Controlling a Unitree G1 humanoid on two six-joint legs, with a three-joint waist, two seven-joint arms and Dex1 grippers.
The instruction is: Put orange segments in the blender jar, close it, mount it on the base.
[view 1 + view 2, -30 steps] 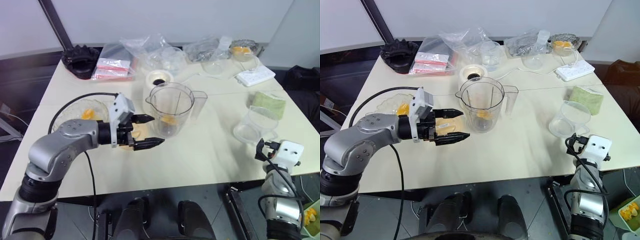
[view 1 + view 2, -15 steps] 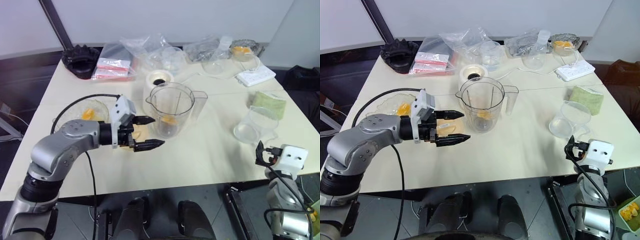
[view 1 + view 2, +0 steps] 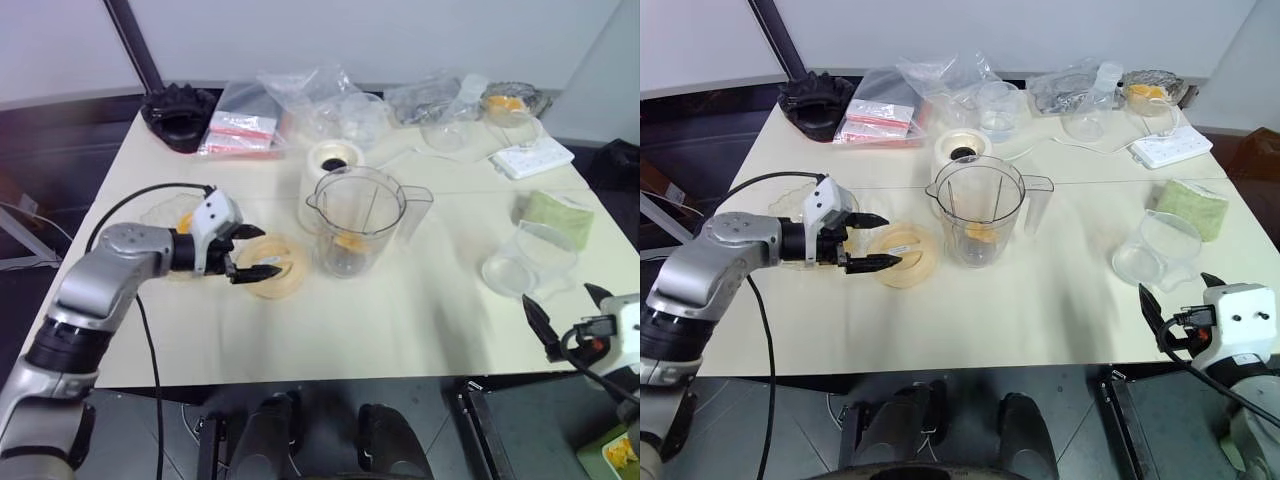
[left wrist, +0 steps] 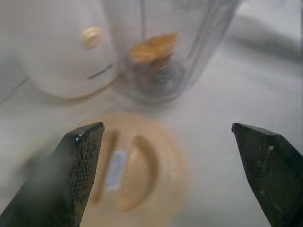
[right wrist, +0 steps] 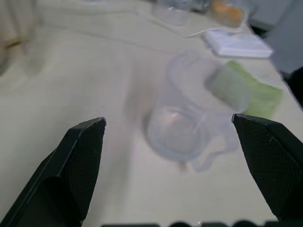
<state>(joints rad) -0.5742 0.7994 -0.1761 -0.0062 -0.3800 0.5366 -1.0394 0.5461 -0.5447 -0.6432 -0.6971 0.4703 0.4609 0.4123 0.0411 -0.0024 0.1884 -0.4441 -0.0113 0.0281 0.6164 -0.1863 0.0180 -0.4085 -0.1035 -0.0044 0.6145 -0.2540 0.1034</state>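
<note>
From my seat the contents of the blender jar [image 3: 360, 220] are hard to read: through its clear wall I make out one or two orange segments [image 3: 349, 242] at its bottom, but I cannot count them. The jar stands upright near the middle of the desk [image 3: 400, 310], handle toward the right edge, and it hides the lower part of the base [image 3: 330, 165], which stands just behind it, toward the far edge. A shallow glass dish [image 3: 170, 212] near the left edge is mostly covered by my left arm, so what it holds is unclear.

My left pincer [image 3: 255, 252] reaches in from the left edge, pointing at the jar and tilted slightly down, fingers spread wide and holding nothing, hovering over the pale orange lid [image 3: 277, 278] lying flat beside the jar. My right pincer [image 3: 563, 312] sits at the near right corner, jaws fully apart and empty, aimed across the desk toward a clear cup [image 5: 189, 120] standing upright.
</note>
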